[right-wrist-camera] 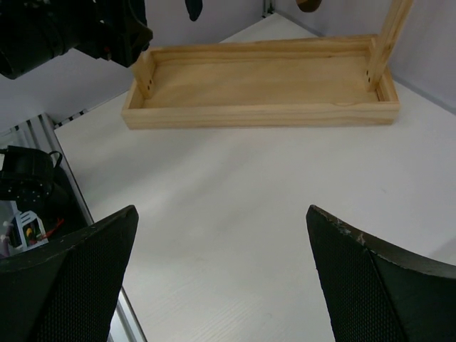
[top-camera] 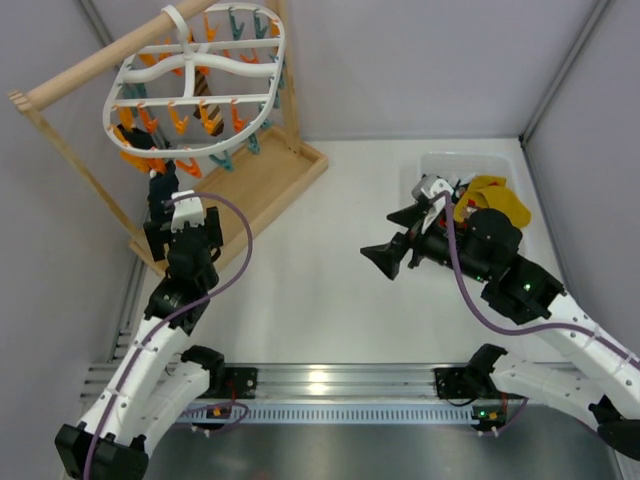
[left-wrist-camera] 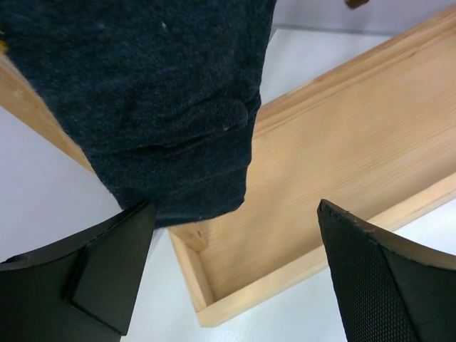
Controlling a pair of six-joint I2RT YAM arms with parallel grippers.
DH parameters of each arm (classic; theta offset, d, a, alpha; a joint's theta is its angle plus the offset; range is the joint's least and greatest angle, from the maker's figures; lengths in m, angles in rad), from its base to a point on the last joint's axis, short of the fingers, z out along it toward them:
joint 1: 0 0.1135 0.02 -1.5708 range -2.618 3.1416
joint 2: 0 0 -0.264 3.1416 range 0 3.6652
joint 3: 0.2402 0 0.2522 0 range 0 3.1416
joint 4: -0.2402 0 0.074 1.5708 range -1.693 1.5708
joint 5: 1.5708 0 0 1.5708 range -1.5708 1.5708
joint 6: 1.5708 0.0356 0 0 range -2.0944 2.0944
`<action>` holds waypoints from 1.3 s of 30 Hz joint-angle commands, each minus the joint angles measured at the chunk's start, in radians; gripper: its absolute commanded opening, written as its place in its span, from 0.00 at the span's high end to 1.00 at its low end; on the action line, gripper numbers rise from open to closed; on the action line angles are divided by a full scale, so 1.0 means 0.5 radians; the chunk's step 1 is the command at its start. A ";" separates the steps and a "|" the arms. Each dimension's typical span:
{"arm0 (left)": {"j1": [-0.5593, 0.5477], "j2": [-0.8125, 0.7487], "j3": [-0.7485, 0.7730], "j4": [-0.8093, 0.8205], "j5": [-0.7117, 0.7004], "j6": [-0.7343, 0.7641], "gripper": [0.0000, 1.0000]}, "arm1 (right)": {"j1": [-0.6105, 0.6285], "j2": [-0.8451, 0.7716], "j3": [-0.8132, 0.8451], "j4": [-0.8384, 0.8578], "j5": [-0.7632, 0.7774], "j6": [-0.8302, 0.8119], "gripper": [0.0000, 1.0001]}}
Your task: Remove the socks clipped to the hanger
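Your left gripper (left-wrist-camera: 234, 212) stands wide under the dark sock (left-wrist-camera: 157, 107): lift, pinch it, tug it off the hanger (top-camera: 262, 110); your right gripper (right-wrist-camera: 222, 214) hangs wide too.

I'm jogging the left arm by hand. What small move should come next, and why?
Probably raise the left gripper slightly and shift it sideways to centre the dark sock, then close. Its jaws stand open, and the sock, hanging from the hanger, ends just above them, nearer one finger than the other.
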 commanded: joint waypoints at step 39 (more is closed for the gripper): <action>0.502 0.244 0.044 0.497 0.805 0.299 0.01 | -0.004 -0.293 -0.139 0.201 -0.153 -0.049 0.03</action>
